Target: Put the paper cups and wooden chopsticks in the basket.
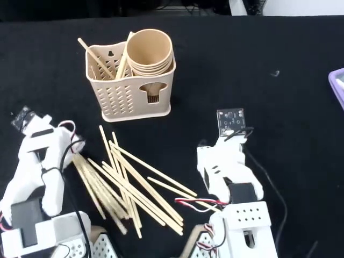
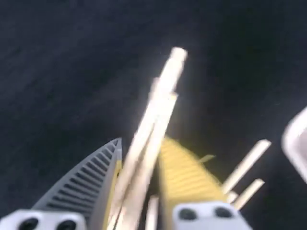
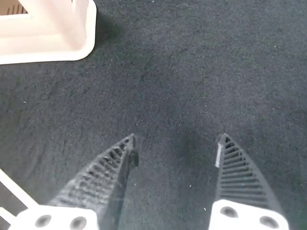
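Chopsticks (image 2: 165, 86) are clamped in the left gripper (image 2: 141, 143), best gripped firmly toward the far basket (image 1: 123, 97), while the right gripper (image 3: 177, 141) is spread apart.

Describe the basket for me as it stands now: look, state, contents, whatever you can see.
The basket is beige and plastic-looking, with rows of slots in its walls, a keyhole-shaped cutout in the near face and a flared base. It stands upright on the black table. A stack of paper cups fills its right part; a few chopsticks lean in its left part, sticking out above the rim.
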